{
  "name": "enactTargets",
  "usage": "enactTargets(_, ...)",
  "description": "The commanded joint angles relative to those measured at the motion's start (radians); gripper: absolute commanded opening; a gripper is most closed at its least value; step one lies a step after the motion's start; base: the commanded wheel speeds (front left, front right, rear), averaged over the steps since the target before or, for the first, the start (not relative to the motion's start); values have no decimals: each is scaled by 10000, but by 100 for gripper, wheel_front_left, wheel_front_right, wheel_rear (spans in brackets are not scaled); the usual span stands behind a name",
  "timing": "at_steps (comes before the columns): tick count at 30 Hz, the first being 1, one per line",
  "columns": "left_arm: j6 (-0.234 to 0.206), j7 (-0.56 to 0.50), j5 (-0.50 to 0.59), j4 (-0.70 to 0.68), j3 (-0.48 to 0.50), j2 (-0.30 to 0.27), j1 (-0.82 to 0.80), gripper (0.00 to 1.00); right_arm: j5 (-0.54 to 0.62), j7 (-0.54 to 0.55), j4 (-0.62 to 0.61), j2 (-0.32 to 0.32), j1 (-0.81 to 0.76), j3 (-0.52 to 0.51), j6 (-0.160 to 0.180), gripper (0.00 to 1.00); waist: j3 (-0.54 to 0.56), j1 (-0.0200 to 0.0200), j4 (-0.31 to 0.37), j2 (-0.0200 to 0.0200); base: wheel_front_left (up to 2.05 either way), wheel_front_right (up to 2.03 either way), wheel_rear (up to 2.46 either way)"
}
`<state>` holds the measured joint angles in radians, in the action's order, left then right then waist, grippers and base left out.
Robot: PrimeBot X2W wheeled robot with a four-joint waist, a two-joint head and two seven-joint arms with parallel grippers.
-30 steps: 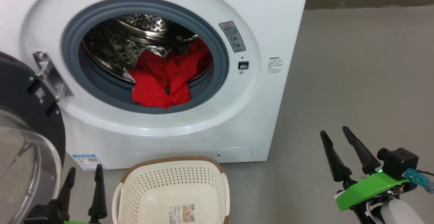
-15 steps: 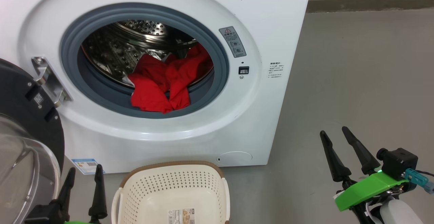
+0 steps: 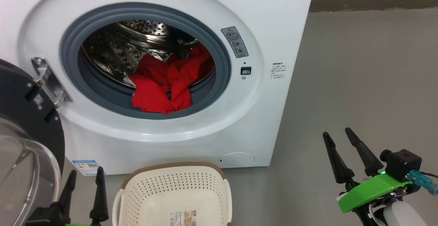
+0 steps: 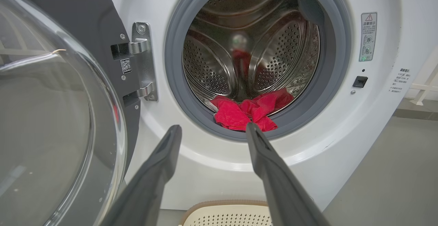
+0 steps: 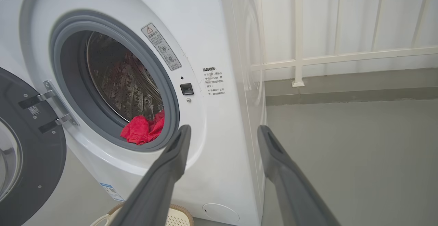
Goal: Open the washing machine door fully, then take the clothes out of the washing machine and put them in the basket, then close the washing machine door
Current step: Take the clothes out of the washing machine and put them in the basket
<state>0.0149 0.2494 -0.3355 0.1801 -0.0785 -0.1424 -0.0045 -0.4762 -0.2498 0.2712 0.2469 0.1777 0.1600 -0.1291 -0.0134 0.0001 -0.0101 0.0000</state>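
Right hand [image 3: 336,132]: black tapered fingers [image 3: 337,161], green bracket [image 3: 373,188], teal plug [image 3: 421,180].

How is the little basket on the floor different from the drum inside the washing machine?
The basket is brown-rimmed cream plastic; the drum is shiny steel behind a grey rubber ring. The basket holds no clothes, only a paper label on its bottom; the drum holds the red clothes. The basket opens upward; the drum opens forward. Both are dotted with small holes.

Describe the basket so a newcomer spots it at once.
Start at the big white washing machine. On the floor just in front of it stands the basket. It alone is cream perforated plastic with a brown rim.
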Motion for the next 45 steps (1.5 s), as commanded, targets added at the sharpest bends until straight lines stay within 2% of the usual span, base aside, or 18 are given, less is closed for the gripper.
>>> enactTargets(1, 74, 124, 95, -189, 384, -144, -325, 100, 86, -120, -243, 78, 96, 200, -16, 100, -6, -1, 8, 0, 0, 0, 0)
enactTargets(24, 174, 124, 79, 54, 380, -40, -553, 100, 125, -120, -362, 108, 189, 144, -16, 100, -289, -1, 139, 0, 0, 0, 0)
enactTargets(33, 127, 71, 71, 333, 246, 3, -1263, 100, 123, -120, -465, 144, 353, 133, -16, 100, -666, -1, 200, 0, 0, 0, 0)
enactTargets(45, -198, -38, 252, 1063, 152, -60, -2950, 100, 68, -120, -657, 153, 736, 97, -16, 100, -1703, -1, 617, 0, 0, 0, 0)
